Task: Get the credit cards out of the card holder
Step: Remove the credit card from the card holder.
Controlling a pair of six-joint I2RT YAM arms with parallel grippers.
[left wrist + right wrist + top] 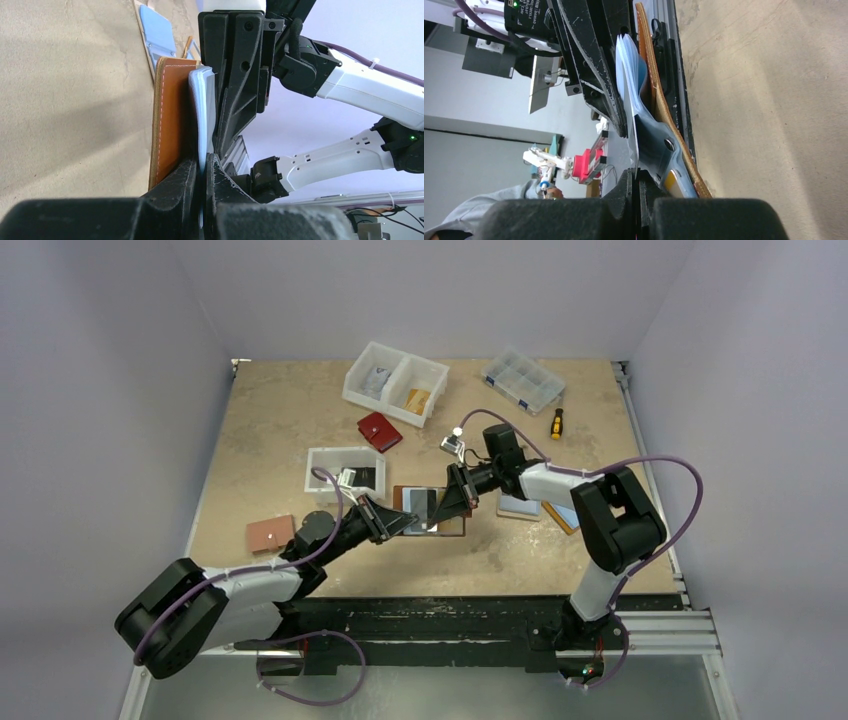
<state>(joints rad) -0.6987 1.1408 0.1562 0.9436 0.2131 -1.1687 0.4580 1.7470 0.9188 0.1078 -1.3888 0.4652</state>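
The card holder [449, 528] lies open between my two grippers, brown leather outside with light-blue inner panels. In the left wrist view its orange-brown leather [170, 120] stands on edge and my left gripper [204, 162] is shut on the edge of a light-blue panel [202, 100]. My left gripper also shows in the top view [400, 521]. My right gripper [447, 505] faces it from the other side. In the right wrist view it [637, 175] is shut on a thin leaf of the blue pockets [629, 70]. A dark card [421, 504] shows on the holder.
A white bin [324, 456] stands behind the holder, a red wallet [379, 431] behind that. A two-compartment white bin [395, 383], a clear organizer box [522, 380] and a screwdriver [556, 423] are at the back. A brown holder [270, 534] lies left, a tan and blue one [520, 506] right.
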